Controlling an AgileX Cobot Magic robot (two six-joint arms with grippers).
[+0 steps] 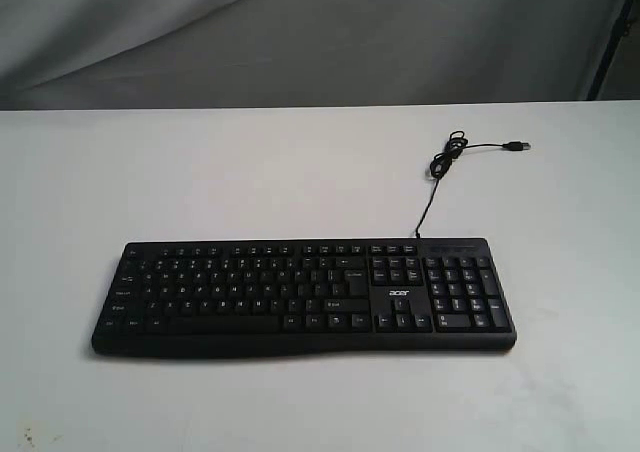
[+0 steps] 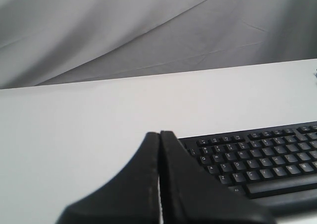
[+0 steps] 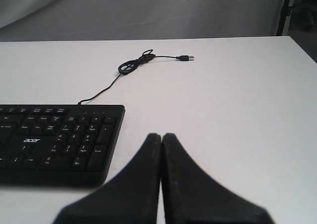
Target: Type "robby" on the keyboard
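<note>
A: Whereabouts of the keyboard (image 1: 305,294)?

B: Flat on the white table (image 1: 300,172), in the near half of the exterior view, roughly centred, with the number pad at the right of that view. Trailing a thin cable (image 1: 437,172) from the back edge, bunched into a small loop and ending in a USB plug (image 1: 517,146) — loose on the table, plugged into nothing.

A: And the left gripper (image 2: 159,135)?

B: Pressed fully together, tips touching, nothing between them. Poised near the keyboard's left end, apart from it. Height above the table hard to judge.

A: The right gripper (image 3: 161,136)?

B: Same — closed tight and empty, just off the number-pad end, over bare table. Not to be seen in the exterior view, either one.

A: Handling?

B: Probably light, stiff plastic, and apt to skid on so smooth a tabletop if nudged sideways. No call to take hold of it at all. Better to press straight down on one keycap with the closed tips, used as a single blunt point. Small keys, packed close, so easy to catch a neighbour. Likely springy, with a light touch enough.

A: First target?

B: "r", presumably in the upper letter row, left half. Legends too small to read from here.
</note>
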